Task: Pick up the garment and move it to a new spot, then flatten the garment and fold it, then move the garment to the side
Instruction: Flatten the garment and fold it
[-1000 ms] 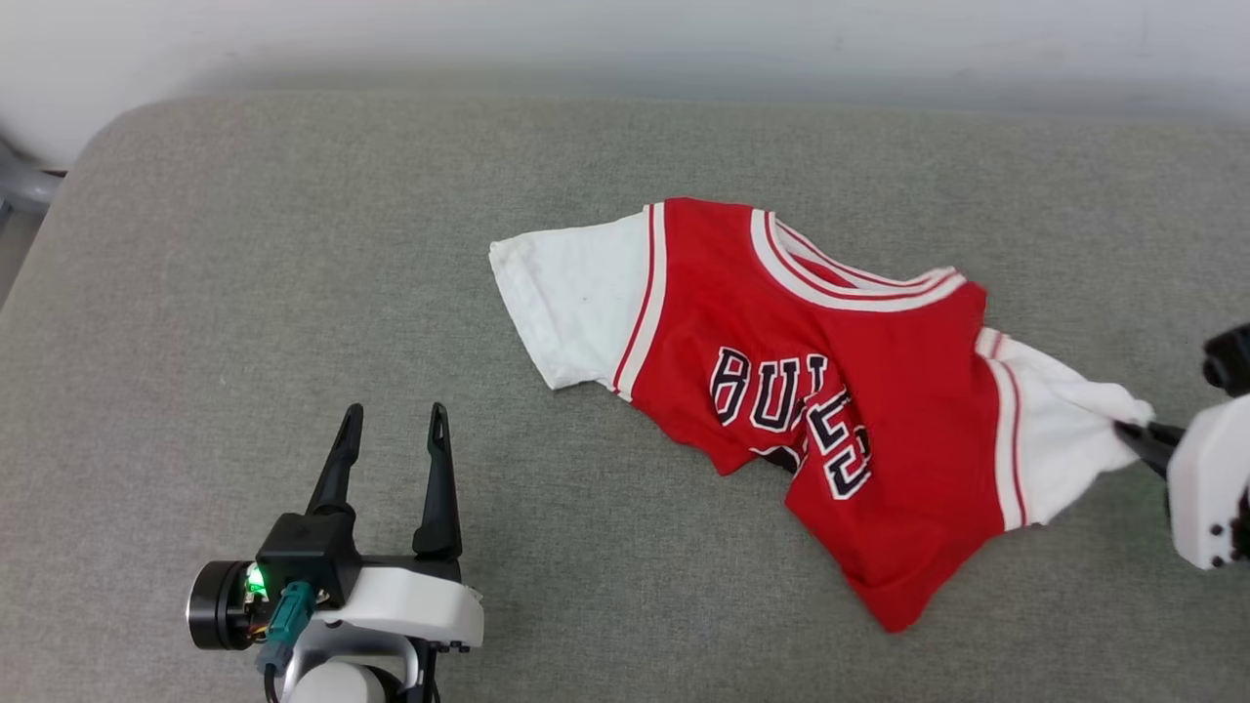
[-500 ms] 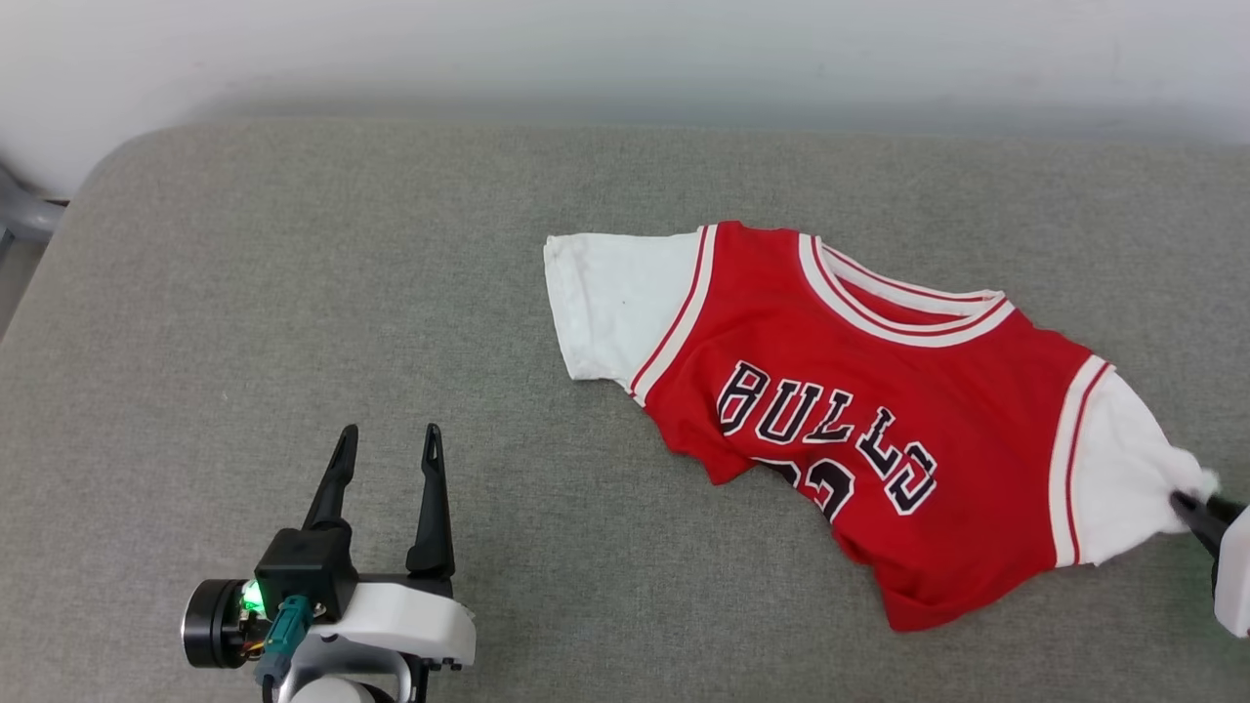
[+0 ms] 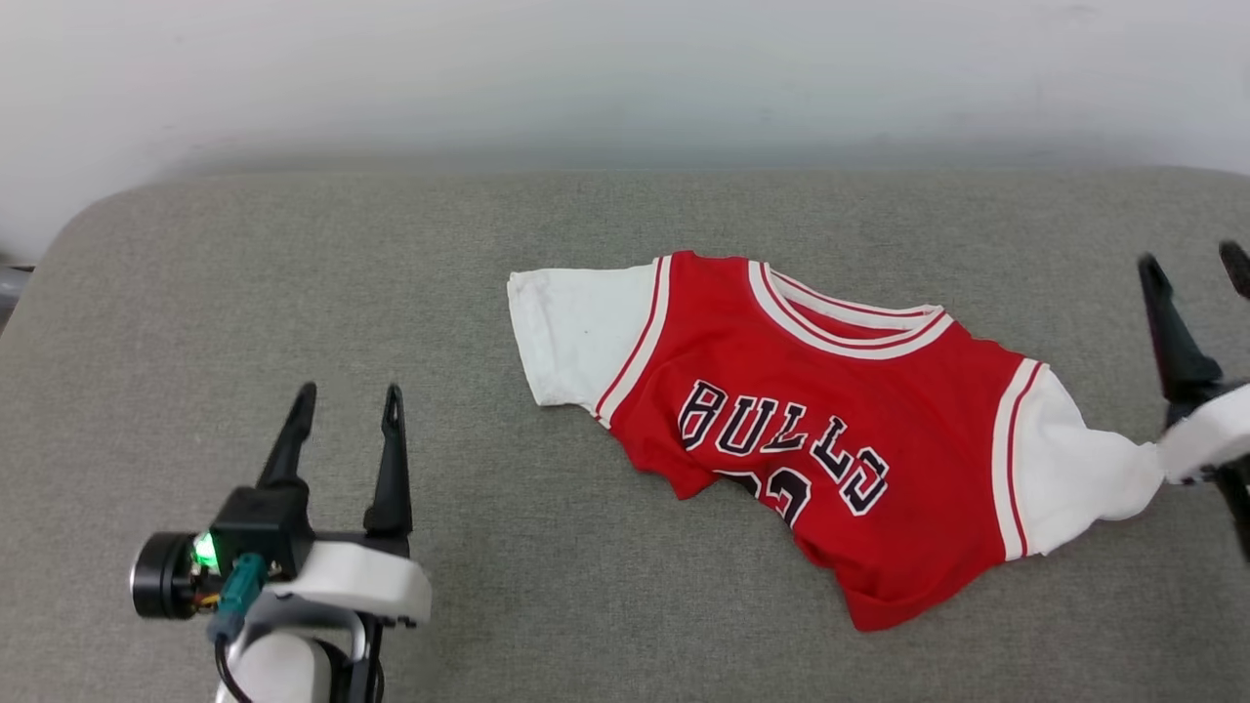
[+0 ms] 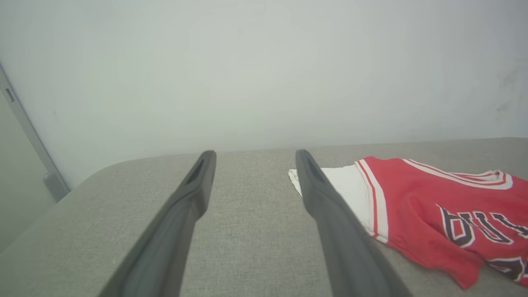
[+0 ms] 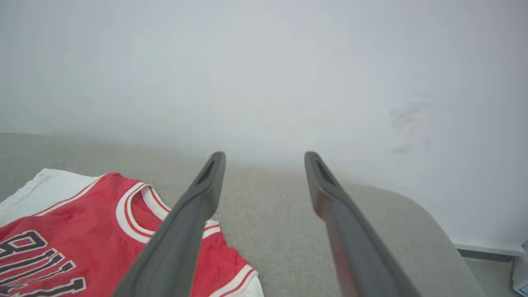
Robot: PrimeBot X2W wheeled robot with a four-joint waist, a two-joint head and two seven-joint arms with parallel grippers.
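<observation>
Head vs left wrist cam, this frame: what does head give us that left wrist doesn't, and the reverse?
Head adds: the whole jersey, with its far sleeve and hem, plus the right gripper at the picture's right edge, jaws open.
Left wrist adds: a grey strip running up the wall at far left.
Both: the left gripper, jaws open and empty; the near sleeve, collar and start of the lettering; the grey cushion; the wall.

One garment (image 3: 811, 430) is lying on one grey cushioned surface (image 3: 293, 273). Two grippers are showing, the left gripper (image 3: 350, 398) near left and the right gripper (image 3: 1193, 259) at the right. Each is carrying two dark fingers (image 3: 391, 459), four altogether.
</observation>
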